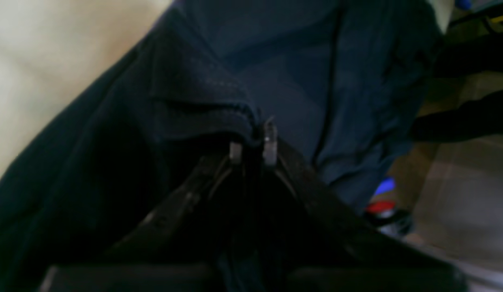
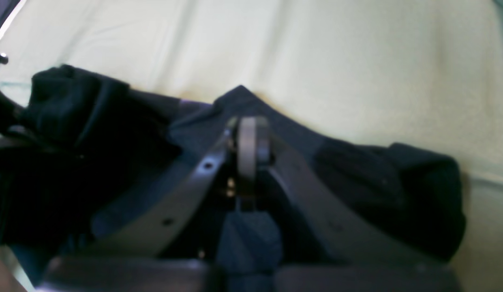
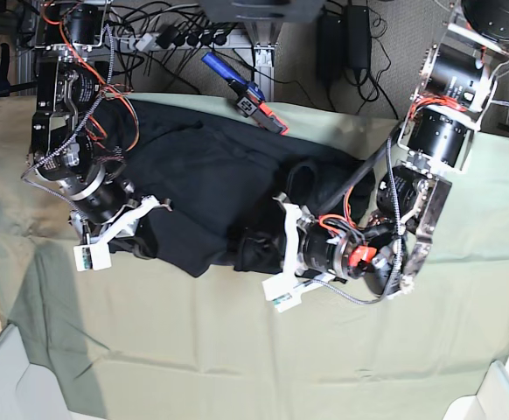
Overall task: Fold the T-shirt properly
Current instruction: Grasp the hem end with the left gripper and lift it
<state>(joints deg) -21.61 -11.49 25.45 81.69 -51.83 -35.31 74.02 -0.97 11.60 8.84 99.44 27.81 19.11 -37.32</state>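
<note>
The shirt (image 3: 184, 166) lies rumpled across the tabletop (image 3: 237, 350). The left fingers (image 1: 253, 148) pinch a fold of it; the right fingers (image 2: 251, 138) are closed over the cloth, apparently gripping nothing. This looks like folding one side of the shirt over toward the other; next, the left probably needs to carry its fold further over and let go.

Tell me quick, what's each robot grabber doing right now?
Left end effector: closed, pinching a fold of the black T-shirt.
Right end effector: closed, with no cloth seen between its tips.
</note>
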